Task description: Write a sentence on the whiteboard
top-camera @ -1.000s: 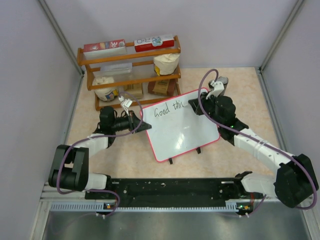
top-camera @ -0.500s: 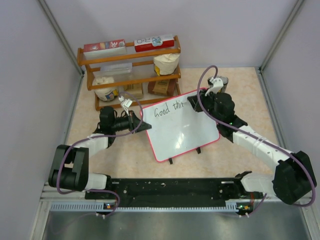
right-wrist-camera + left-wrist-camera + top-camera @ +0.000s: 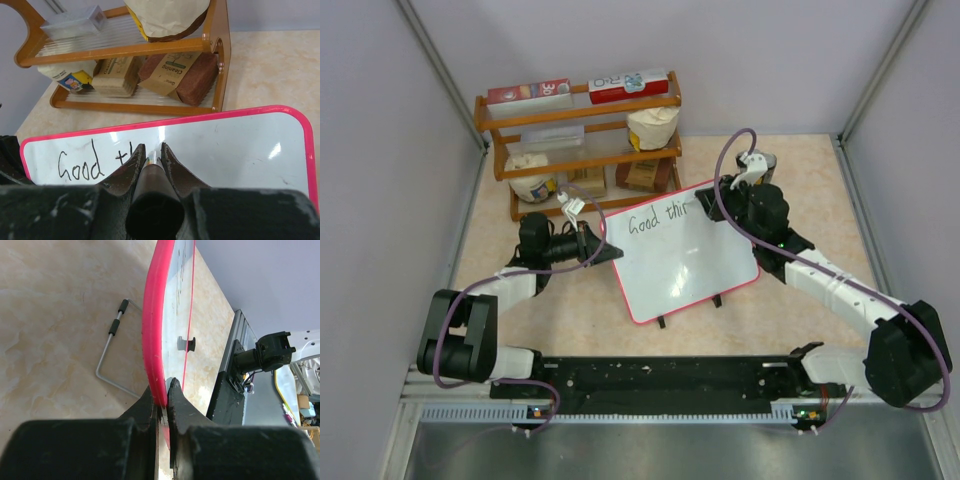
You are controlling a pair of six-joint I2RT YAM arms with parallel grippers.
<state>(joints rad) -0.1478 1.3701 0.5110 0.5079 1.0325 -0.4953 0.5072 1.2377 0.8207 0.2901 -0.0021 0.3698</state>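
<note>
Whiteboard [image 3: 690, 265] stands tilted mid-table, rack [image 3: 582, 140] at its 11 o'clock. Left gripper [image 3: 162, 390] pinches the red frame at the 9 o'clock edge. Right gripper [image 3: 152, 150] clamps a marker [image 3: 152, 200], tip at the board near 1 o'clock, just past the sentence [image 3: 658, 217], which reads "Good thir".

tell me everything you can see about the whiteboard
The whiteboard is a glossy white rectangle with rounded corners and a thin pink-red frame. It stands tilted on the table on two small black clip feet. Black writing near its top edge reads "Good thir". The left gripper pinches its left edge. The marker held in the right gripper meets the surface just after the last letters.
</note>
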